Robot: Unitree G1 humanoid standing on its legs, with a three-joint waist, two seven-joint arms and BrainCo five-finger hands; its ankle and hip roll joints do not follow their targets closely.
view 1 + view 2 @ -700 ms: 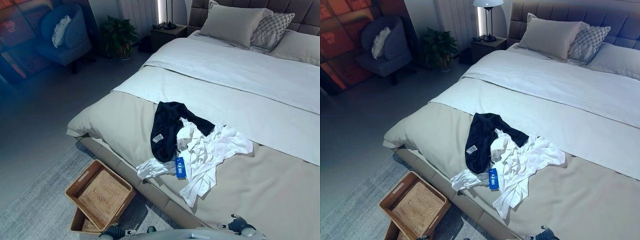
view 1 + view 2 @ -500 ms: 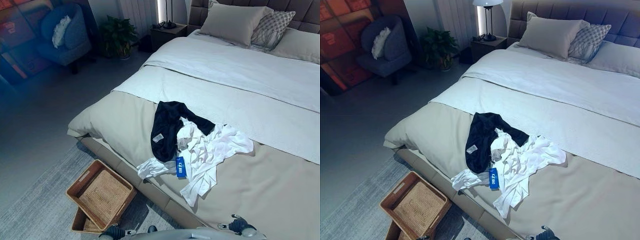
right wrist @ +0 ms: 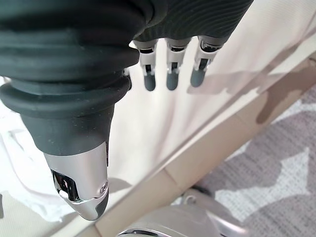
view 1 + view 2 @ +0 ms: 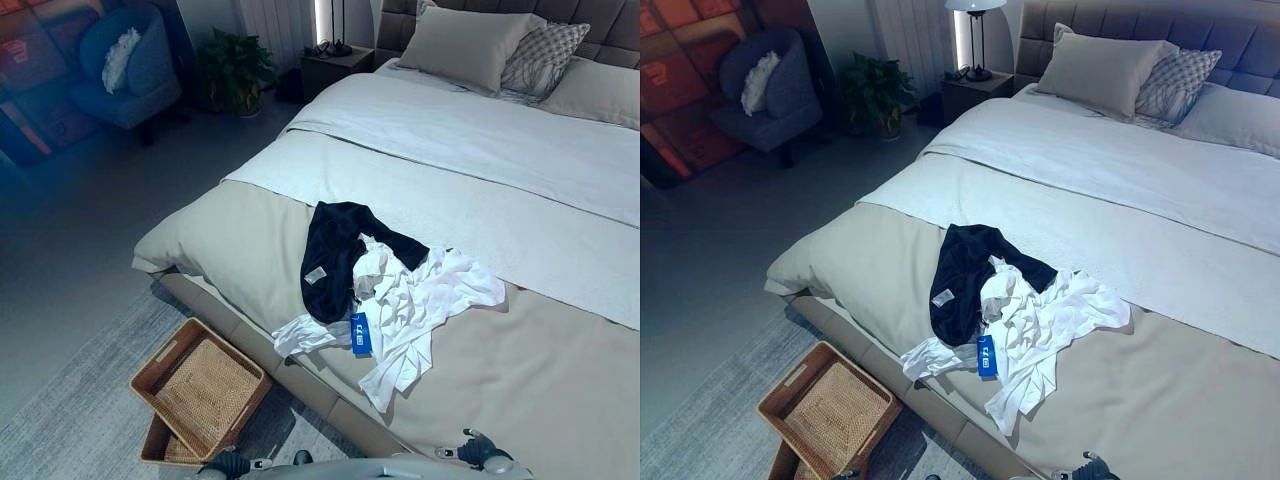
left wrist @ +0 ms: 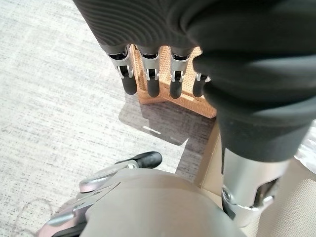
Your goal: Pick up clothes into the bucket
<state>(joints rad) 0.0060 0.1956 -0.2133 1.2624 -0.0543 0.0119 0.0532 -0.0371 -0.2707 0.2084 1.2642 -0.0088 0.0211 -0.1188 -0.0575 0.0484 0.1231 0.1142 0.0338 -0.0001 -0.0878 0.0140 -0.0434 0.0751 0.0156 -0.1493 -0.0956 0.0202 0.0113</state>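
A heap of clothes (image 4: 385, 295) lies near the foot corner of the bed (image 4: 560, 170), a little below the middle of the left eye view. It is a dark navy garment (image 4: 332, 255) with a small pale label, draped against a crumpled white shirt (image 4: 415, 305) whose sleeves spread out toward the right and down; a small blue tag (image 4: 360, 334) sits on the white cloth, in from the bed's edge. On the grey rug (image 4: 70, 420) at the lower left stands a woven wicker basket (image 4: 200, 385), tilted and resting on a second, flatter basket, well apart from the clothes.

The left hand (image 5: 148, 59) hangs above the rug with its fingers straight and relaxed, holding nothing; past its fingertips (image 5: 151, 88) a corner of the wicker basket shows. The right hand (image 3: 170, 54) hangs above the beige bedcover near the bed's edge, fingers likewise loose and empty.

How many pieces make up the white cloth is hard to tell. The lower basket is mostly hidden under the upper one, and the pillows (image 4: 470, 45) at the upper right are cut off by the frame
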